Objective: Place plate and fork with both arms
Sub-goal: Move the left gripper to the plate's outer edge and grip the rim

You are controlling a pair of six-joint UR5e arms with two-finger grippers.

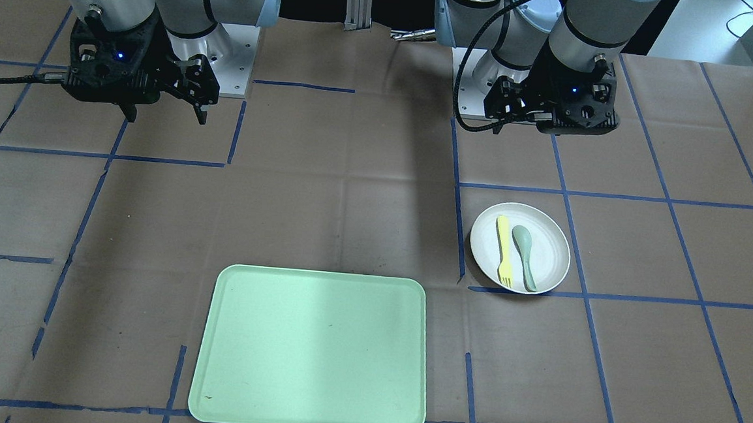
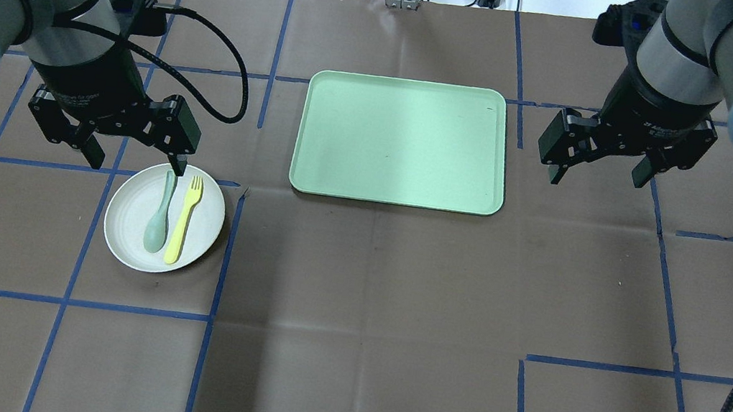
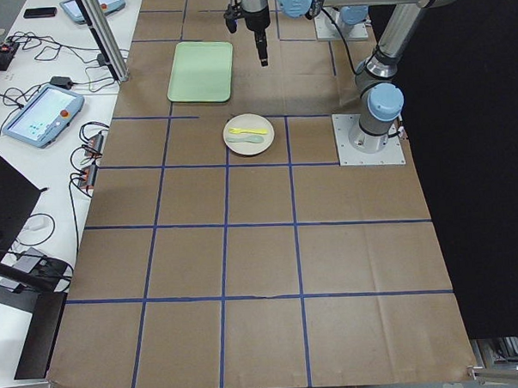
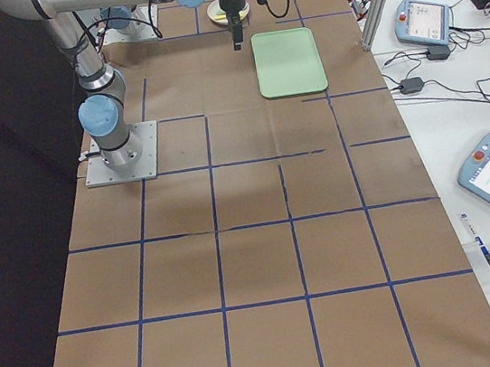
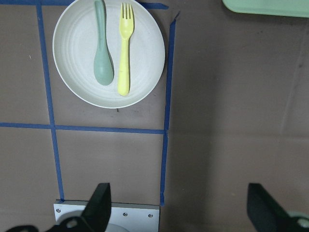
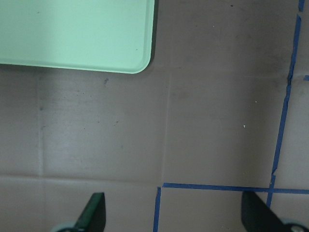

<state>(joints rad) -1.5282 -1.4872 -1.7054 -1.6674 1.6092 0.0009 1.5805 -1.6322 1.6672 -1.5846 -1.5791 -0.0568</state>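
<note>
The off-white plate [image 2: 128, 232] lies on the brown table on my left side, with the pale-yellow fork [image 2: 181, 222] and a grey-green spoon [image 2: 158, 222] lying side by side in it. My left gripper [image 2: 137, 161] is open and empty, held above the table on the near side of the plate. In the left wrist view the plate [image 5: 77, 43] and fork [image 5: 124, 53] show ahead of the open gripper [image 5: 178, 208]. My right gripper [image 2: 596, 176] is open and empty, held above the table to the right of the light-green tray [image 2: 405, 143].
The tray [image 1: 312, 348] sits at the table's far middle with nothing in it; its corner shows in the right wrist view [image 6: 77, 34]. Blue tape lines cross the brown paper. Cables and control pendants lie beyond the table's far edge.
</note>
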